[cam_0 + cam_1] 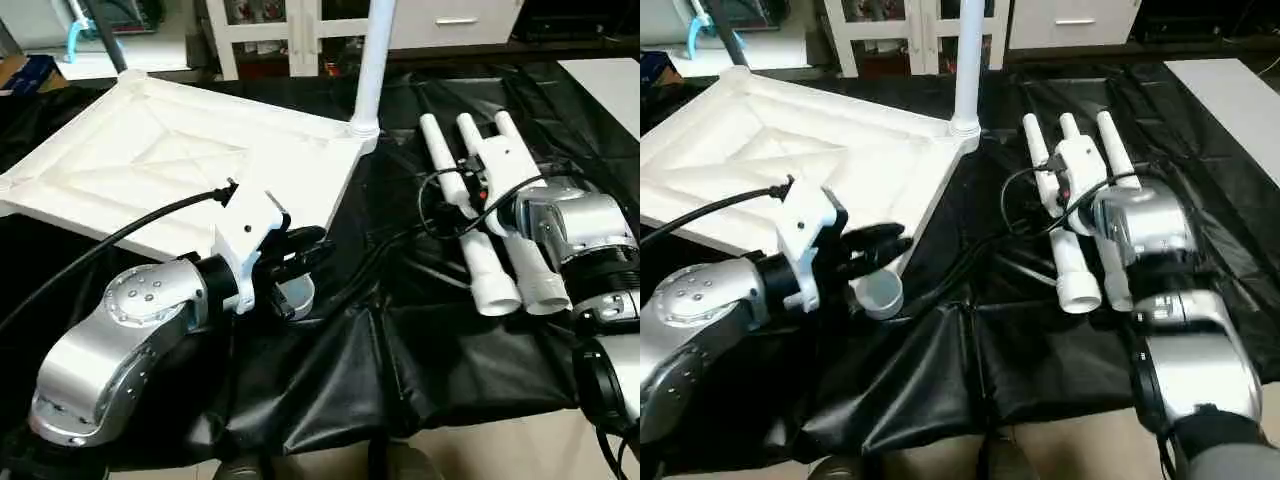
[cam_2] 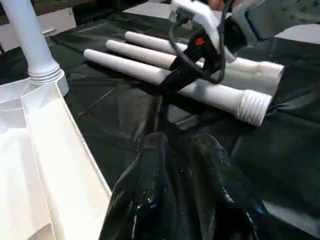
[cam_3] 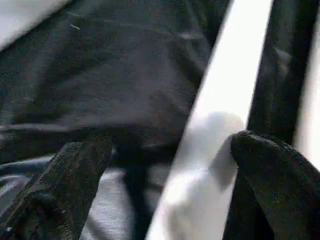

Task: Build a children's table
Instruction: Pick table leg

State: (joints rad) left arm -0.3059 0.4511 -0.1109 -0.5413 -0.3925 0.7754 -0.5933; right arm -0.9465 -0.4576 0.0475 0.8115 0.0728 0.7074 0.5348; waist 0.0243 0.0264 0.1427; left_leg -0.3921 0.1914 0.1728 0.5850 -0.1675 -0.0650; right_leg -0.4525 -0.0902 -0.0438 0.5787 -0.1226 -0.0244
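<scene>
The children's table top lies upside down at the left on black cloth, its ribbed underside up. One white leg stands upright in its far right corner socket. Three more legs lie side by side on the cloth at the right. My right gripper hovers over them, open, with one leg between its fingers and touching one fingertip. My left gripper is just above the top's near right corner socket, its fingers close together with nothing between them.
The black cloth is creased and ends at a near edge over a pale floor. A white shelving unit stands at the back. A white surface lies at the far right. Black cables trail from both wrists.
</scene>
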